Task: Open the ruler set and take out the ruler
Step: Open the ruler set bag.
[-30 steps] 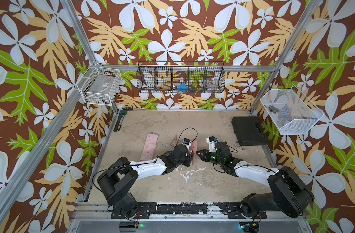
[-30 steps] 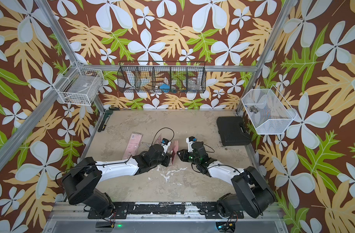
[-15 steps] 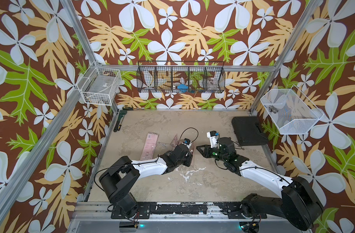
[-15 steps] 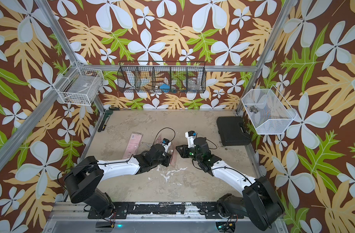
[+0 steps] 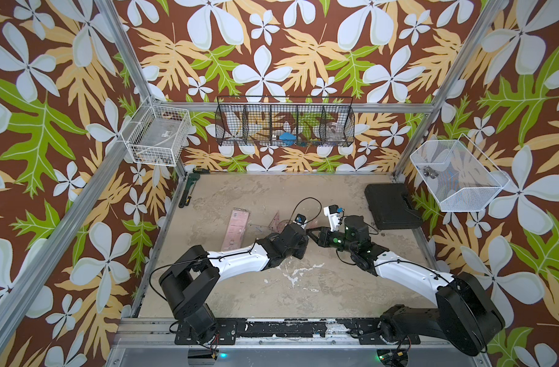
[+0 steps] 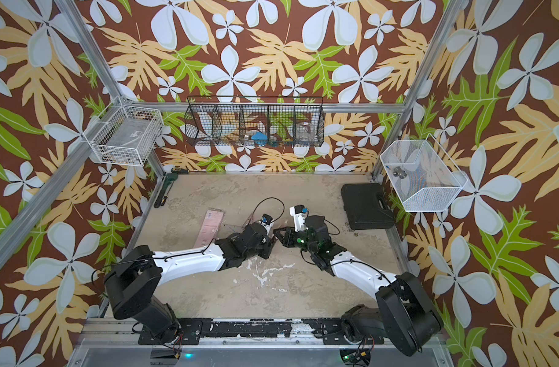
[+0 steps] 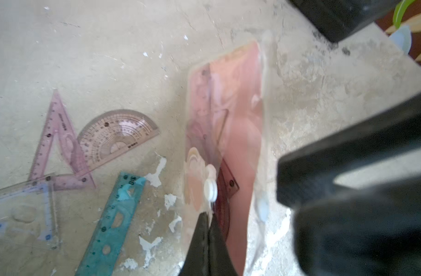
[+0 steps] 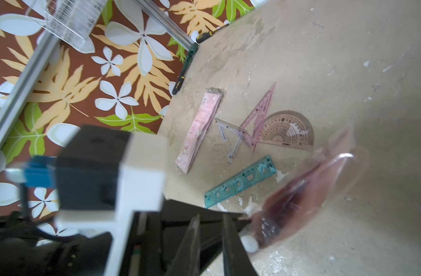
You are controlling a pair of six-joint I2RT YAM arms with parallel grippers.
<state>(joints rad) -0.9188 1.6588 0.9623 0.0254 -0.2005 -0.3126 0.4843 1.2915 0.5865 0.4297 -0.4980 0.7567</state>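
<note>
Ruler set pouch, pink and see-through, was held up over the middle of the table by your left gripper. Its jaws were clamped tight on the film at the pouch's mouth, just below a white snap button. Whether the pouch's far end touched the surface could not be told.

Your right gripper stood close beside the pouch on its other side. Its jaws were parted by a narrow gap, with nothing visible between them.

Reddish pieces showed through the pouch wall, inside it. You could see a teal ruler lying flat on the table, outside the pouch. Near it lay a pink set square with a protractor overlapping one edge and a clear set square overlapping a corner.

A long pink pack lay apart from them, further toward the left side. A black case sat at the table's far right, well apart from both arms.
</note>
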